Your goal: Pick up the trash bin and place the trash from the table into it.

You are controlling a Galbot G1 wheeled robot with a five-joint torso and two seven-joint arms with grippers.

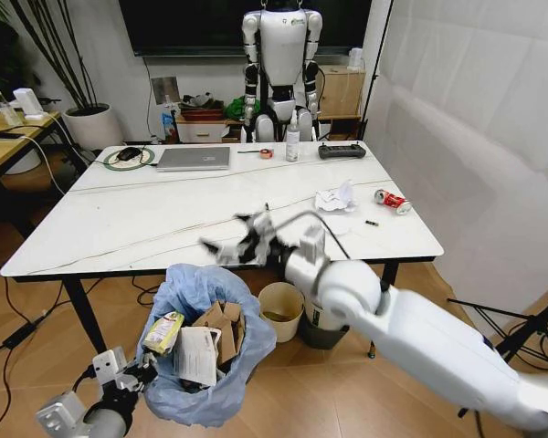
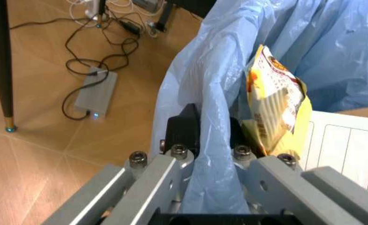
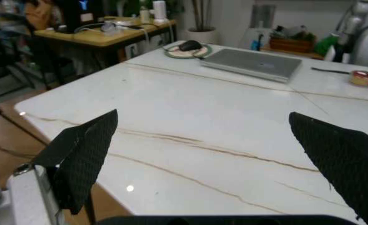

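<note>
Left pincer (image 2: 212, 154) pinching bin (image 1: 205, 351) bag rim, bin held below surface (image 1: 146, 219) front edge; wrapper (image 1: 163, 332), cardboard (image 1: 221, 324) already inside. Right pincer (image 1: 242, 242) spread, empty, over surface. Tissue (image 1: 336, 198), can (image 1: 392, 201) remain, judging roughly half done.

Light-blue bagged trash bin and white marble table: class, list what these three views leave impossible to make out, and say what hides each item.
- Light-blue plastic-lined trash bin: its lower contents, hidden in the head view by brown cardboard and bag folds.
- Right end effector: motion-blurred in the head view.
- Yellow snack wrapper: print too blurred to read in the left wrist view.
- Crushed red can on the white marble table: label too small.
</note>
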